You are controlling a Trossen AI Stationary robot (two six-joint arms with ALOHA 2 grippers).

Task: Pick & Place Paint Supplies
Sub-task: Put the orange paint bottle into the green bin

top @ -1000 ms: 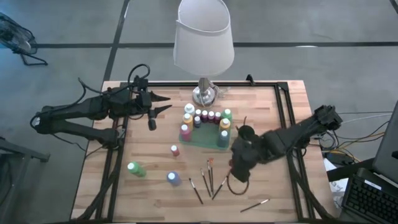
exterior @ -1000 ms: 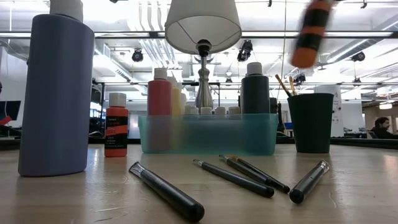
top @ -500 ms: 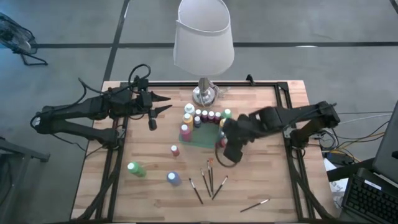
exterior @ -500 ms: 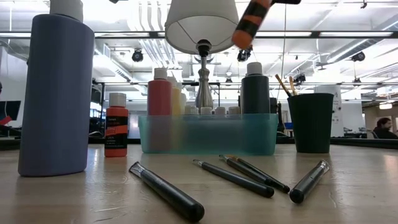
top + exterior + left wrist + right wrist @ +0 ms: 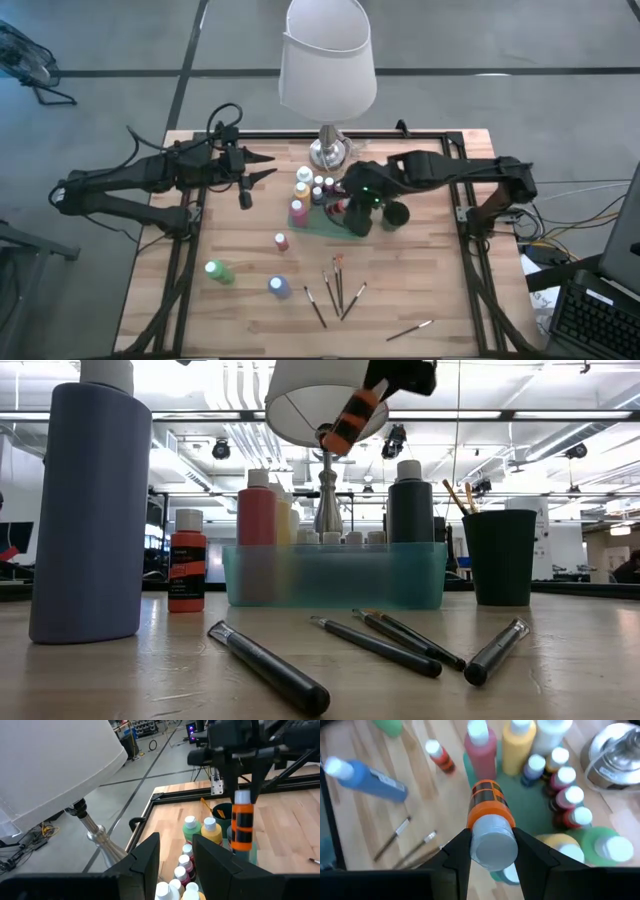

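The right gripper (image 5: 490, 851) is clamped on the white cap of an orange paint bottle (image 5: 487, 807) with dark bands, holding it in the air above the green tray (image 5: 322, 224) at the middle of the surface (image 5: 250, 320). In the low view the bottle hangs tilted, just under the lamp (image 5: 326, 62) shade. The left gripper (image 5: 262, 167) waits at the far left of the surface, well apart from the tray; its fingers stand a little apart with nothing between them.

In the tray, bottles stand close together: from the right wrist view one tall red, one tall yellow, one white-bodied one at the far end, about five small ones with white caps in dark, orange and maroon tones, and two green ones partly hidden; the exact number cannot be told.

Outside the tray, three bottles are on the surface: a small red bottle (image 5: 281, 241) just left of the tray, a green bottle (image 5: 218, 271) at the near left, and a blue bottle (image 5: 279, 287) to its right.

A dark cup (image 5: 396, 214) stands just right of the tray, with brush handles sticking out of it in the low view.

Five paintbrushes lie near: a cluster of four (image 5: 336, 288) in front of the tray and one paintbrush (image 5: 410, 329) alone toward the near right.
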